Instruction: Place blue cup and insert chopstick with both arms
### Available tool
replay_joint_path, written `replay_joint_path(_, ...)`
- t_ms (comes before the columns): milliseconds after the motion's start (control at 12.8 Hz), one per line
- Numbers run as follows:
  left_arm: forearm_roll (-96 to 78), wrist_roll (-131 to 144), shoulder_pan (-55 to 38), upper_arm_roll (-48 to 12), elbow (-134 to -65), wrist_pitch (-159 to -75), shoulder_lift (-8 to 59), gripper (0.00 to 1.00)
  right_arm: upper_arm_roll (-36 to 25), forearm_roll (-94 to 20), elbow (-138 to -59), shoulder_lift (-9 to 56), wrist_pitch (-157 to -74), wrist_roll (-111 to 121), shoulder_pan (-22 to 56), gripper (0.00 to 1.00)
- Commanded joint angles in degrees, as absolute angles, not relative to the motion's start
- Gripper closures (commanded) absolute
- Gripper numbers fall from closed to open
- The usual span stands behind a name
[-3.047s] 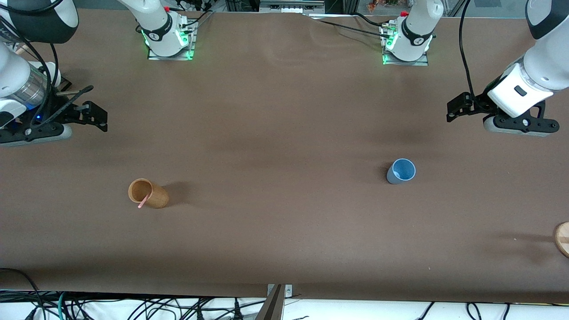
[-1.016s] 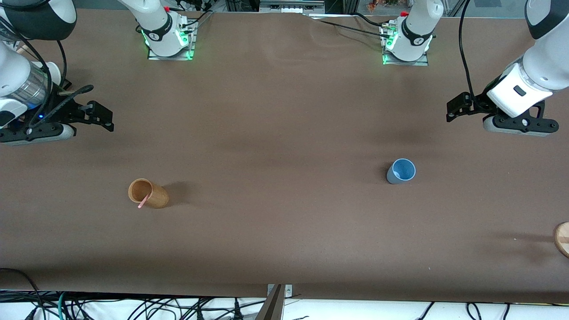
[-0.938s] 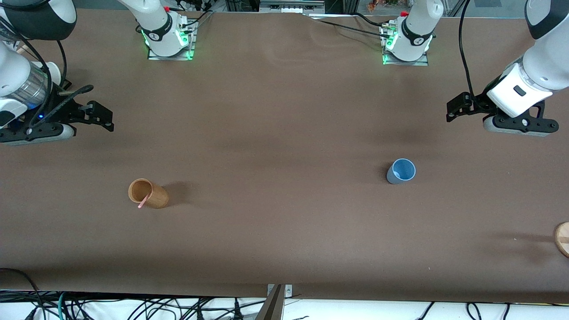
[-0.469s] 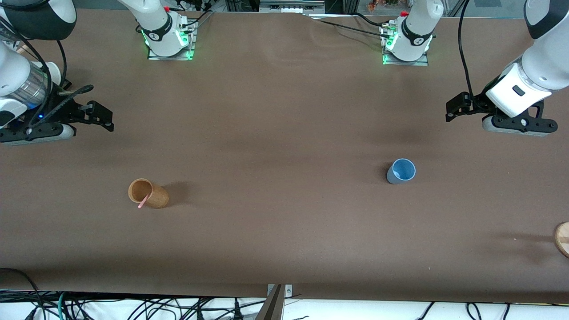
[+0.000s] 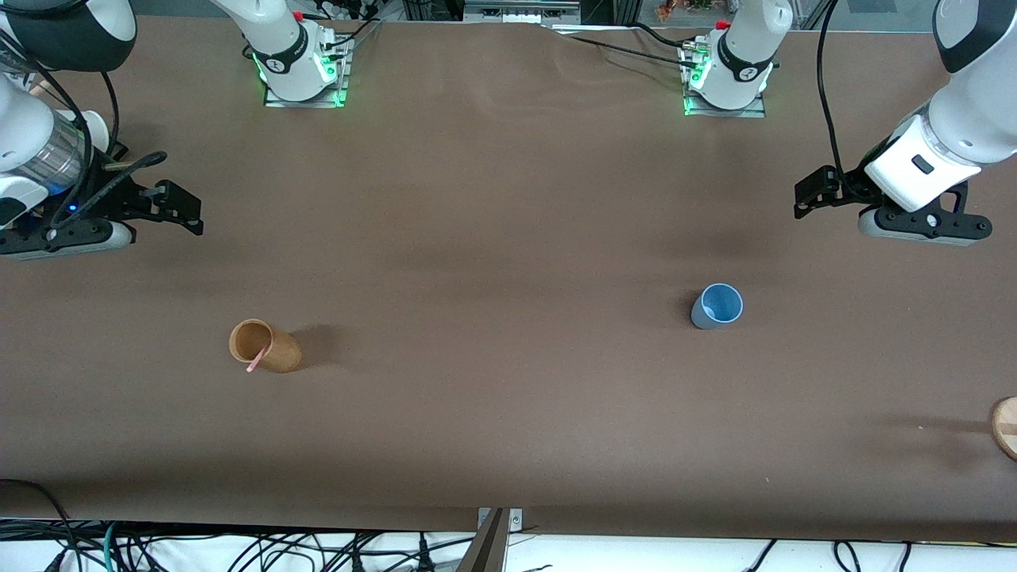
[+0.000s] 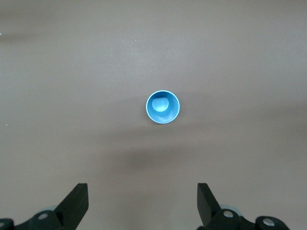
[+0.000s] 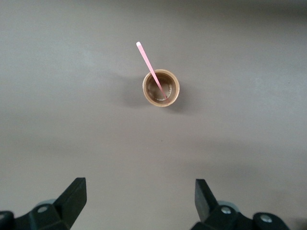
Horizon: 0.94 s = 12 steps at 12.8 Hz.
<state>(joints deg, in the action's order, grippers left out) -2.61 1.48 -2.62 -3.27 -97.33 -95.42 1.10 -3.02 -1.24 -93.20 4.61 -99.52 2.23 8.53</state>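
The blue cup stands upright on the brown table toward the left arm's end; it also shows in the left wrist view, empty. The pale pink chopstick leans in a brown wooden cup toward the right arm's end; the right wrist view shows the chopstick sticking out of the wooden cup. My left gripper is open and empty, up in the air over bare table; its fingers stand wide apart. My right gripper is open and empty over bare table; its fingers stand wide apart.
A round wooden object sits at the table's edge at the left arm's end. Both arm bases stand along the table's edge farthest from the front camera. Cables hang below the table edge nearest the front camera.
The left gripper has hardly moved. The right gripper shifted a little toward the middle three seconds ago and has since held still. Cups and chopstick have not moved.
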Motion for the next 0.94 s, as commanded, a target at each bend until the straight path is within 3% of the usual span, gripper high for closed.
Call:
replay_joint_path(0,-1.49,0.79,-2.37,-3.25,-95.27,-93.96,2.46,0.00,-2.29,-2.02,-92.37,4.31,-98.53,1.76,7.73,0.00)
replay_joint_path(859,-1.32,0.70,-2.90,-3.34,-95.10,-93.43,2.90,0.00,-2.29,-1.23,-92.37,4.31,-98.88,1.76,7.73,0.00)
